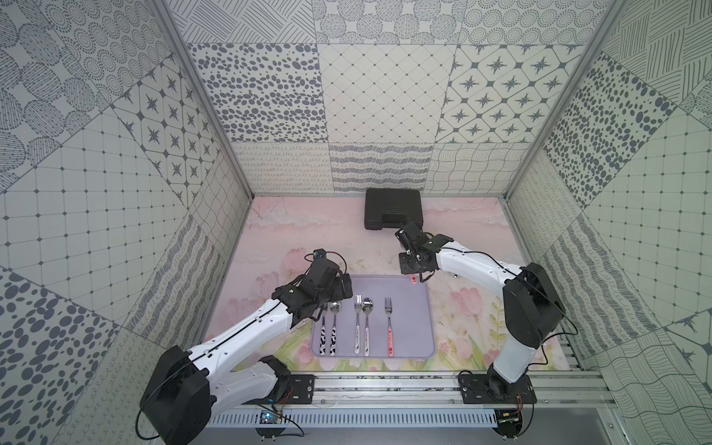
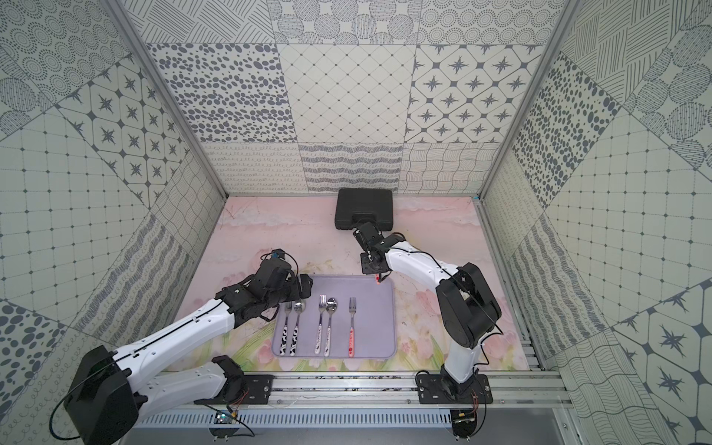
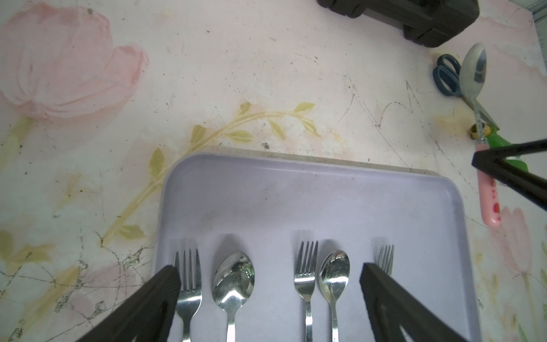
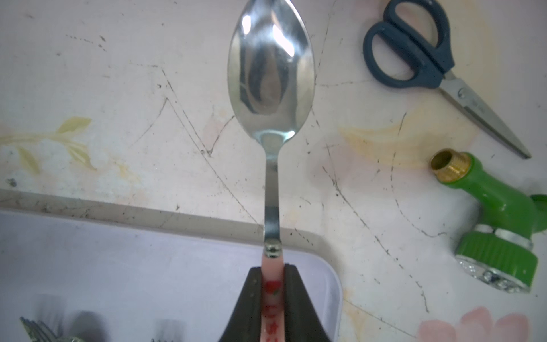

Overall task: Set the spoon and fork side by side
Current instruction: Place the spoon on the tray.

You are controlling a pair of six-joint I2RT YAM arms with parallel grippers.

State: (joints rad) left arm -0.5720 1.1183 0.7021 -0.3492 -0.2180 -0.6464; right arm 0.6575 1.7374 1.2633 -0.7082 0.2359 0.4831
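The lavender tray (image 1: 408, 304) carries two fork-and-spoon pairs lying parallel, one with black-and-white handles (image 1: 328, 339) and one with speckled handles (image 1: 362, 339). To their right a fork (image 1: 388, 323) with a pink handle lies alone. My right gripper (image 4: 273, 272) is shut on the pink handle of a spoon (image 4: 270, 74), held in the air over the tray's far right corner, bowl pointing away from the tray. In both top views only the spoon's pink end (image 2: 377, 279) shows. My left gripper (image 3: 270, 271) stands open and empty above the heads of the two pairs.
A black case (image 1: 393, 208) lies at the back of the table. Blue-handled scissors (image 4: 414, 56) and a green hose nozzle (image 4: 497, 222) lie on the table beyond the tray's far right corner, under the right arm.
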